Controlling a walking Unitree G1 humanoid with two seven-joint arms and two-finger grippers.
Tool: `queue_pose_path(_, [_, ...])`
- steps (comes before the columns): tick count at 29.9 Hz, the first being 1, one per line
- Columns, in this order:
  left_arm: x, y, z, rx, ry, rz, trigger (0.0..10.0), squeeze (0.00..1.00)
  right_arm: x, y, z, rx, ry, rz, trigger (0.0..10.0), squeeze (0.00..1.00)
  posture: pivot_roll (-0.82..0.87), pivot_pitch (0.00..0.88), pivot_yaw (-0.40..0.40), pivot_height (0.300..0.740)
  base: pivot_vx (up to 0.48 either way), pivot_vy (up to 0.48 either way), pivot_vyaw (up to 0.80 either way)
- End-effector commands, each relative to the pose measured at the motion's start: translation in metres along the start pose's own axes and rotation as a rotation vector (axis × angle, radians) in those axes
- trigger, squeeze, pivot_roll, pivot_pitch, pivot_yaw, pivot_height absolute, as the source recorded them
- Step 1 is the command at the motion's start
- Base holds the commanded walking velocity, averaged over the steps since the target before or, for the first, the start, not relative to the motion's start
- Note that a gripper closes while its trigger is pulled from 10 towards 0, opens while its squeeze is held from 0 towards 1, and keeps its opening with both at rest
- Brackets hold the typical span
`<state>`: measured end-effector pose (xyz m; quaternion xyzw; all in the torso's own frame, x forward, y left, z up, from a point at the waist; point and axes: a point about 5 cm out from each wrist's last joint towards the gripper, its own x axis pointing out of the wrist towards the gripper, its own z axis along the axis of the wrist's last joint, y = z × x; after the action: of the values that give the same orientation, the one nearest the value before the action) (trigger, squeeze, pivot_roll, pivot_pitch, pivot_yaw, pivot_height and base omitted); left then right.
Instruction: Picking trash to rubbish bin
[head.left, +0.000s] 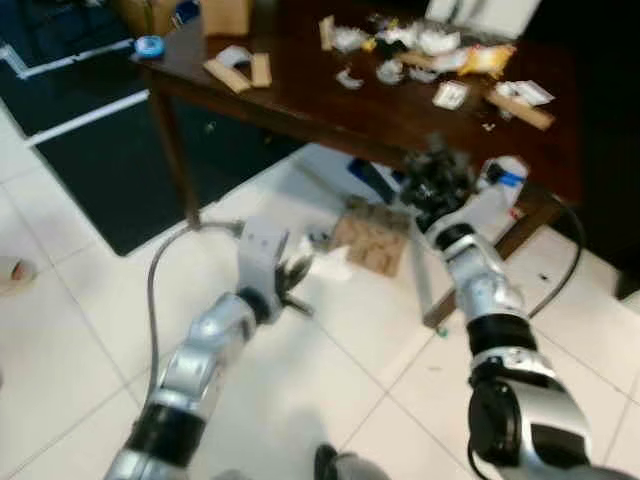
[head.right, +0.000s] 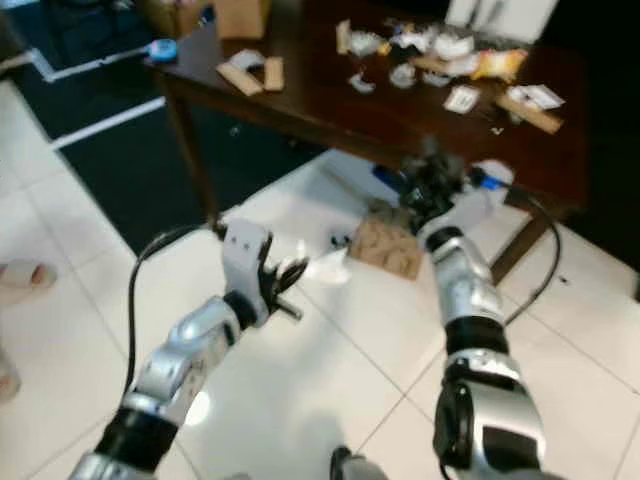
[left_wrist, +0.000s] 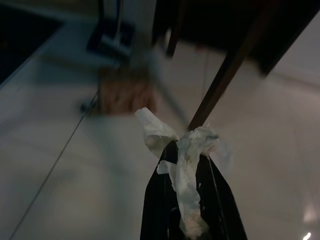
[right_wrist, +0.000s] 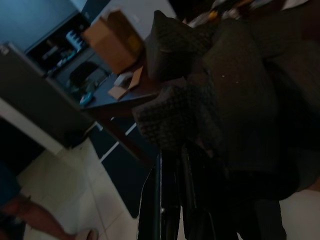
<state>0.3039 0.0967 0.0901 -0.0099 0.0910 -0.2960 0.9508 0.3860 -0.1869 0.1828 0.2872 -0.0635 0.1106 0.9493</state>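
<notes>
left gripper (left_wrist: 192, 150) clamped on crumpled white tissue (left_wrist: 187, 155), above tiled floor (head.left: 90, 330). right gripper (head.left: 437, 180) clamped on dark crumpled wad (right_wrist: 220, 95), by dark wooden table's (head.left: 330, 115) front edge.

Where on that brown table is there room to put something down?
The dark brown wooden table is bare in the middle, between the cardboard strips near its left corner and the heap of crumpled white paper and wrappers at the back right. That right end is crowded.

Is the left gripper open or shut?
Shut on a tissue: the left gripper has its black fingers pinching the crumpled white paper between them.
</notes>
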Motion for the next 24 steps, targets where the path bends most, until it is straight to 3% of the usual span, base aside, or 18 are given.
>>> queue_pose_path(1, [-0.006,0.005,-0.022,0.022,0.077,0.031,10.0,0.00,-0.002,-0.007,0.002,-0.019,-0.001,-0.034,10.0,0.00,0.09,0.108,-0.023,0.740,0.000,0.000,-0.80])
queue_pose_path(2, [-0.006,0.005,-0.022,0.022,0.077,0.031,10.0,0.00,-0.002,-0.007,0.002,-0.019,-0.001,-0.034,10.0,0.00,0.09,0.108,-0.023,0.740,0.000,0.000,-0.80])
queue_pose_path(4, [-0.015,0.014,-0.054,0.047,0.199,0.075,10.0,0.00,-0.003,-0.011,0.002,-0.029,0.006,-0.070,10.0,0.00,0.09,0.109,-0.024,0.740,0.000,0.000,-0.80])
queue_pose_path(5, [-0.015,0.014,-0.054,0.047,0.199,0.075,10.0,0.00,-0.003,-0.011,0.002,-0.029,0.006,-0.070,10.0,0.00,0.09,0.109,-0.024,0.740,0.000,0.000,-0.80])
queue_pose_path(8, [-0.048,0.032,-0.112,0.056,0.436,0.198,10.0,0.00,-0.003,-0.018,0.004,-0.044,0.003,-0.123,10.0,0.00,0.09,0.110,-0.023,0.740,0.000,0.000,-0.80])
queue_pose_path(10, [-0.073,0.035,-0.142,0.051,0.573,0.264,10.0,0.00,-0.004,-0.021,0.005,-0.047,0.000,-0.151,10.0,0.00,0.09,0.110,-0.023,0.740,0.000,0.000,0.00])
queue_pose_path(12, [-0.105,0.032,-0.173,-0.024,0.709,0.337,10.0,0.00,-0.005,-0.024,0.006,-0.048,-0.004,-0.173,10.0,0.00,0.09,0.106,-0.023,0.740,0.000,0.000,0.00])
queue_pose_path(14, [-0.114,0.031,-0.181,-0.025,0.749,0.352,10.0,0.00,-0.005,-0.024,0.006,-0.046,-0.004,-0.175,10.0,0.00,0.09,0.106,-0.023,0.740,0.000,0.000,0.00])
queue_pose_path(15, [-0.125,0.028,-0.190,-0.016,0.802,0.364,10.0,0.00,-0.005,-0.025,0.006,-0.045,-0.003,-0.178,10.0,0.00,0.09,0.106,-0.023,0.740,0.000,0.000,-0.80])
queue_pose_path(16, [-0.125,0.028,-0.190,-0.016,0.802,0.364,10.0,0.00,-0.005,-0.025,0.006,-0.045,-0.003,-0.178,10.0,0.00,0.09,0.106,-0.023,0.740,0.000,0.000,-0.80])
queue_pose_path(19, [-0.164,0.015,-0.217,-0.043,0.959,0.408,10.0,0.00,-0.005,-0.025,0.002,-0.050,0.011,-0.186,10.0,0.00,0.09,0.106,-0.024,0.740,0.000,0.000,-0.80])
queue_pose_path(20, [-0.164,0.015,-0.217,-0.043,0.959,0.408,10.0,0.00,-0.005,-0.025,0.002,-0.050,0.011,-0.186,10.0,0.00,0.09,0.106,-0.024,0.740,0.000,0.000,-0.80])
queue_pose_path(22, [-0.185,0.003,-0.230,-0.105,1.029,0.440,10.0,0.00,-0.005,-0.024,-0.002,-0.061,0.029,-0.188,10.0,0.00,0.09,0.106,-0.024,0.740,0.000,0.000,-0.40])
queue_pose_path(24, [-0.191,-0.002,-0.234,-0.103,1.054,0.434,10.0,0.00,-0.005,-0.024,-0.005,-0.067,0.038,-0.190,10.0,0.00,0.09,0.106,-0.024,0.740,0.000,0.000,0.00])
